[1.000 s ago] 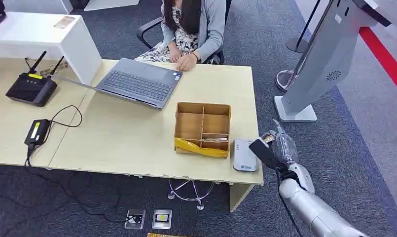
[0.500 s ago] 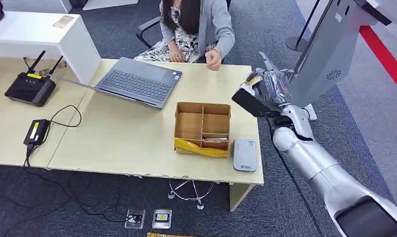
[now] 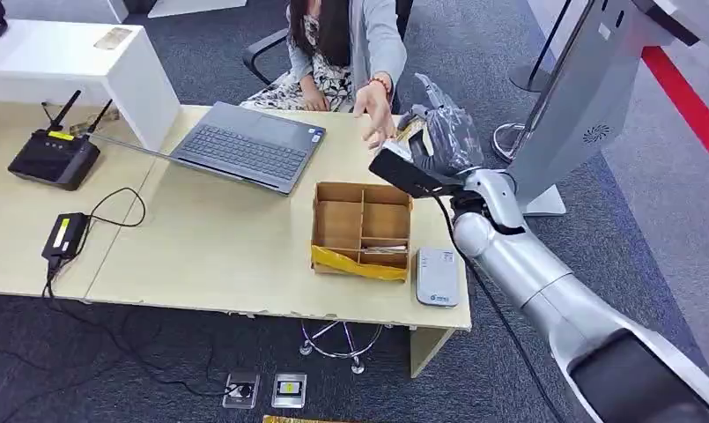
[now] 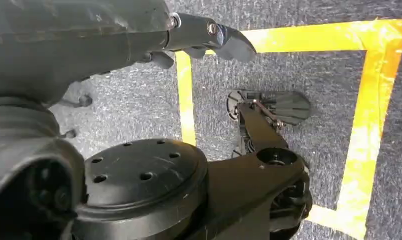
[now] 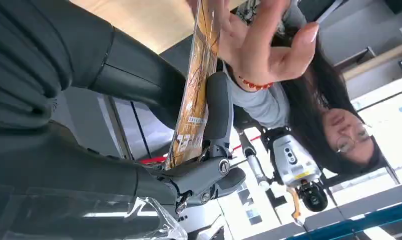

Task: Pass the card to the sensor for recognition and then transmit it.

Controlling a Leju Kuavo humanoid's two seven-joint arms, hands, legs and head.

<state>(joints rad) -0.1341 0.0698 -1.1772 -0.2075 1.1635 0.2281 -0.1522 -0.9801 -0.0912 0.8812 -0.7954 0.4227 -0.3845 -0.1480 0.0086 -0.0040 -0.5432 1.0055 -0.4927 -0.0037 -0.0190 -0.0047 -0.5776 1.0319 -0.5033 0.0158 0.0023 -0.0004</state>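
- Head view: right robot hand (image 3: 443, 132) was raised over the far right corner of the bench (image 3: 218, 247), holding the card (image 3: 409, 132) out toward the seated person.
- Right wrist view: card (image 5: 196, 85) was pinched edge-on between the thick thumb and the darker fingers (image 5: 216, 115) of the right robot hand (image 5: 154, 110), its orange printed face partly visible.
- Person's hand (image 3: 373, 110) was open, fingers spread, right at the card's far end; touching or just short of it, could not tell. Same hand (image 5: 253, 45) in the wrist view sat against the card's upper part.
- Sensor (image 3: 438, 276), a small grey-white box, lay on the bench's near right edge, just beside the cardboard divider box (image 3: 363, 229), well apart from the card.
- Left robot hand (image 4: 208, 37) hung over the carpet with yellow floor tape (image 4: 361, 120); fingers loosely apart, nothing in them.
- Versus 0.5 s ago: right arm had swung further in over the bench, card carried closer to the person; person's hand had risen from the bench edge to meet it.
- Versus 1.0 s ago: right robot hand was then low, beside the sensor.
- Laptop (image 3: 245, 145) and router (image 3: 55, 157) unchanged.
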